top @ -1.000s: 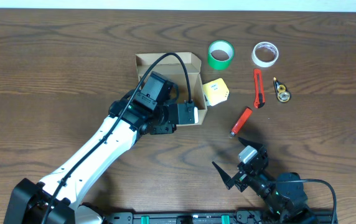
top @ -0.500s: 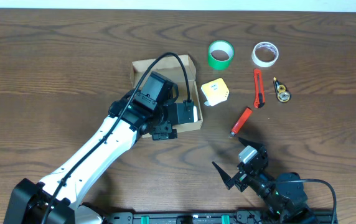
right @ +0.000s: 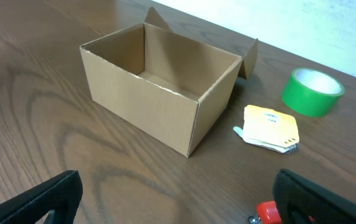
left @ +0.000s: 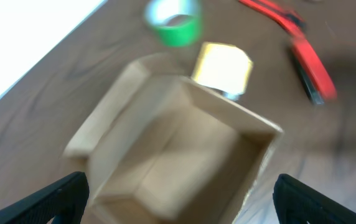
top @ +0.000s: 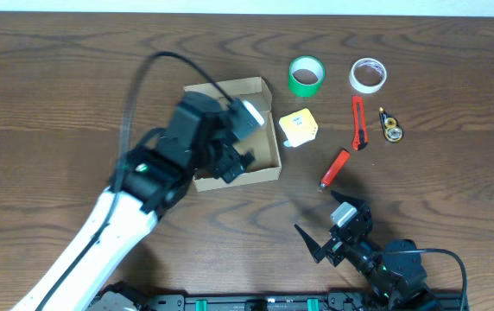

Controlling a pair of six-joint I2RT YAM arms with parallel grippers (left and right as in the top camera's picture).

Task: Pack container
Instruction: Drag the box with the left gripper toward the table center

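Observation:
The container (top: 269, 149) is a tan cardboard box standing open on the table, with its flaps folded outward. Through the blurred left wrist view I look down into the container (left: 184, 143), and nothing shows inside. My left gripper (top: 240, 142) hovers above it, open, its fingertips (left: 66, 193) well above the walls. The right wrist view shows the container (right: 159, 81) from the side, and the part of its inside that shows is bare. My right gripper (top: 326, 226) rests open near the front edge, holding nothing.
Right of the box lie a yellow pad (top: 300, 127), a green tape roll (top: 307, 76), a white tape roll (top: 368, 75), a red box cutter (top: 359, 123), a red pen (top: 334, 168) and a small black-and-yellow item (top: 391, 126).
My left gripper has opened, let go of the box's wall and lifted back above it. The box shifted slightly left before the release. The right arm has not moved.

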